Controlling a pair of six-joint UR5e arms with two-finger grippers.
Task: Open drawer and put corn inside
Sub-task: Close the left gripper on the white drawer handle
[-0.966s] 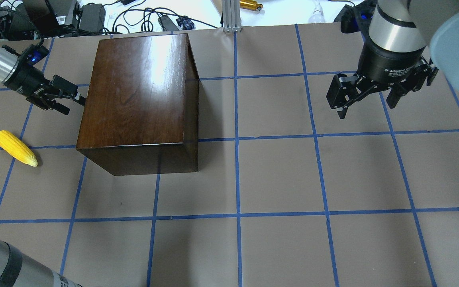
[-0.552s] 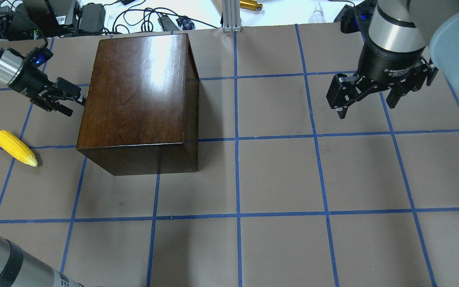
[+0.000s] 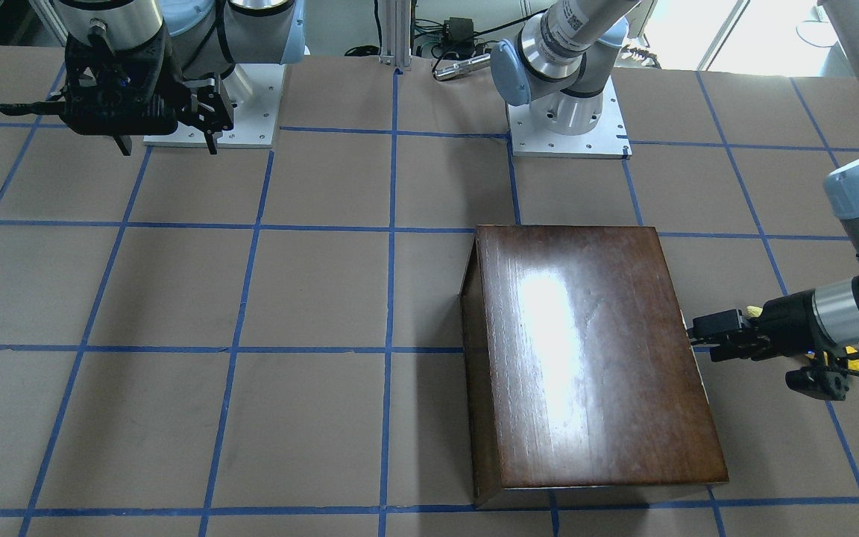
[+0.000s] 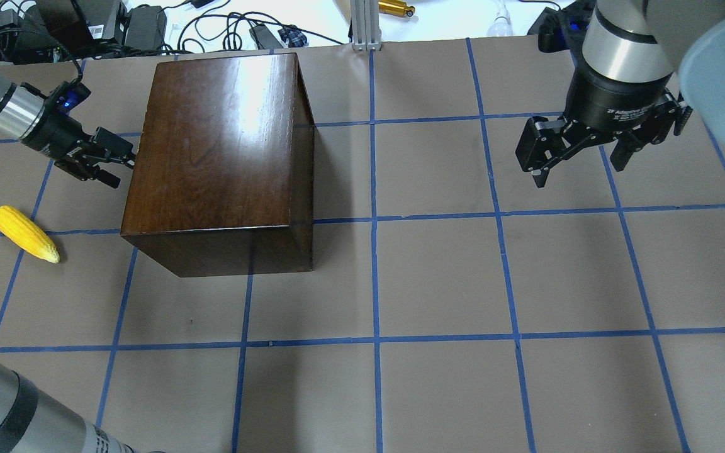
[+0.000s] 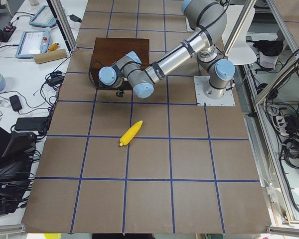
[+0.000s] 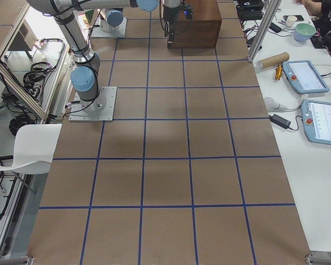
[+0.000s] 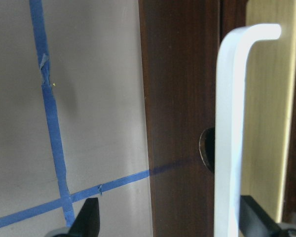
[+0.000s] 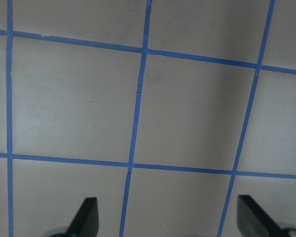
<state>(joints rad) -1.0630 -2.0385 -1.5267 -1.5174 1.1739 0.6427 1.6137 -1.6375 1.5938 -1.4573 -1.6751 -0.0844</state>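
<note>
The dark glossy wooden box (image 4: 218,138) stands left of the table's middle. Its drawer front (image 7: 180,123) faces my left side and is closed; the metal handle (image 7: 232,133) fills the left wrist view. My left gripper (image 4: 120,167) is open at that face, one finger (image 7: 89,219) on each side of the handle, not closed on it. The yellow corn (image 4: 24,234) lies on the table nearer me, apart from the gripper, and shows in the exterior left view (image 5: 131,133). My right gripper (image 4: 579,167) is open and empty, hovering far right.
Cables and devices lie beyond the table's far edge, beside an aluminium post (image 4: 365,25). The arm bases (image 3: 567,119) stand on white plates at my side. Blue tape lines grid the brown table (image 4: 438,283).
My left gripper has moved down a little at the box's left face. The corn, the box and the right arm have not moved.
</note>
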